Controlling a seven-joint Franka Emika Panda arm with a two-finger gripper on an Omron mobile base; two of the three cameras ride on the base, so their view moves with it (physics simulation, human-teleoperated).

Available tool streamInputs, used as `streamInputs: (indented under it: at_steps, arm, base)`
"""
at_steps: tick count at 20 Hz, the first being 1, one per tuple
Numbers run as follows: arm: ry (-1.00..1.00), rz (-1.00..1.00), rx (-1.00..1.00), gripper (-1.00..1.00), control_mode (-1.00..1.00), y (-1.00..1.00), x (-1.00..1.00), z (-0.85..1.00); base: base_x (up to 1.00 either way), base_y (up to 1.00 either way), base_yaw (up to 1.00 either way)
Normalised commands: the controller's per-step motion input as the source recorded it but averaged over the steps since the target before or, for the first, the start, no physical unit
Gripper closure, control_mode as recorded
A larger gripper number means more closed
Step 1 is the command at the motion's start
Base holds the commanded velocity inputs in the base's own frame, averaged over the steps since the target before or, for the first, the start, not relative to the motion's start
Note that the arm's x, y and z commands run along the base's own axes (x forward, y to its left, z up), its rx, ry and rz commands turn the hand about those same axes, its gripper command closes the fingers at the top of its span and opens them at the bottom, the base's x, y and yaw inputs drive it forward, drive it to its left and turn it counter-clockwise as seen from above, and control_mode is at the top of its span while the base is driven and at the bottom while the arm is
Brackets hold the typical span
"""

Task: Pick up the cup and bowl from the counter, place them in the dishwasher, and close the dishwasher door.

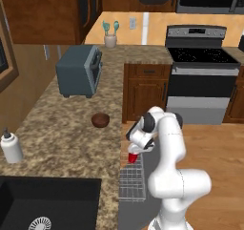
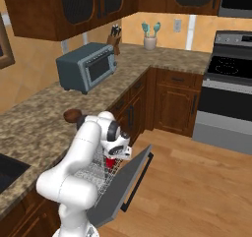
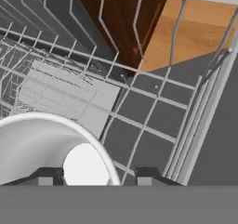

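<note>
Dishwasher [image 2: 98, 182] first, as the biggest item: you have its grey door [image 2: 123, 184] dropped open below the counter [image 1: 71, 129], with the white wire rack [image 1: 132, 183] pulled out over it. Judge the door stiff and hinged, likely heavy enough to want a steady push near the black bar handle [image 2: 139, 181] along its far edge. The rack is rigid but open-meshed, so you should expect small items to tip between wires.

Bowl [image 1: 100, 120] next: it sits on the counter, well apart from the arm and near the toaster [image 1: 79, 70]. It looks shallow, hard and light; take it by the rim, since its sloped side offers little to pinch.

Cup [image 2: 110, 162] last: it is in the rack, between the gripper's open fingers, red outside, white inside. Judge it light, smooth, slippery and tapered; grip across the rim wall.

Unclear points for you: whether the cup's base touches the wire is hidden by the hand. The dishwasher's interior is out of sight.
</note>
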Motion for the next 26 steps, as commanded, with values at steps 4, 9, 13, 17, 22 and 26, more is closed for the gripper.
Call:
streamInputs:
  at_steps: [4,9,13,17,22,26]
  arm:
    - [-0.06,0.05,0.07,-1.0,-1.0,-0.26,-0.5,0.52]
    - [-0.09,0.06,0.08,-1.0,-1.0,-0.02,-0.31,0.89]
    - [-0.06,0.07,0.09,-1.0,-1.0,0.06,-0.17,0.98]
    - [-0.02,0.05,0.08,-1.0,-1.0,0.13,0.0,1.0]
    - [0.03,0.0,0.01,-1.0,-1.0,0.11,0.0,1.0]
    - [0.1,-0.09,0.0,-1.0,-1.0,0.28,0.13,1.0]
  base:
    - [0.0,0.0,0.0]
    - [0.0,0.0,0.0]
    - [0.0,0.0,0.0]
    - [0.0,0.0,0.0]
    - [0.0,0.0,0.0]
    - [0.0,0.0,0.0]
